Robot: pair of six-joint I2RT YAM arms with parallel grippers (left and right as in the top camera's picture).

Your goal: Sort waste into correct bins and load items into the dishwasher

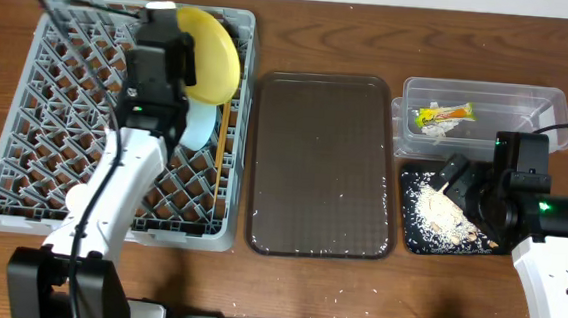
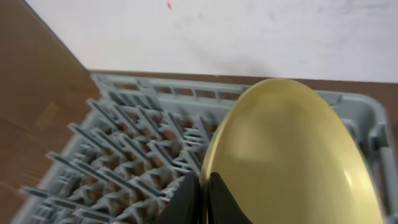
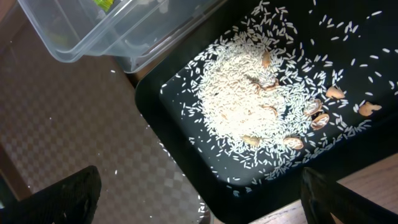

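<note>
Overhead and wrist views: plate on edge in rack

Pinches the plate (image 1: pixel 211 54) by its rim with the left gripper (image 2: pixel 202 198), fingers closed on it. Stands it on edge, tilted, in the far right corner of the rack (image 1: pixel 27 111), long axis running roughly from the rack's far wall toward its near one. Shows chopsticks (image 1: pixel 222 140) lying along the rack's right wall, pointing far to near. Places the brown tray (image 1: pixel 324 162) just right of the rack. Spreads the right gripper (image 3: pixel 202 202) wide, grasping nothing, over the rice (image 3: pixel 249 106) in the black tray (image 3: pixel 348 37), well right of the rack. Leaves the wrapper (image 1: pixel 444 114) in the tub (image 1: pixel 489 93), also well right of the rack, lengthwise left to right, its print too small to read.
</note>
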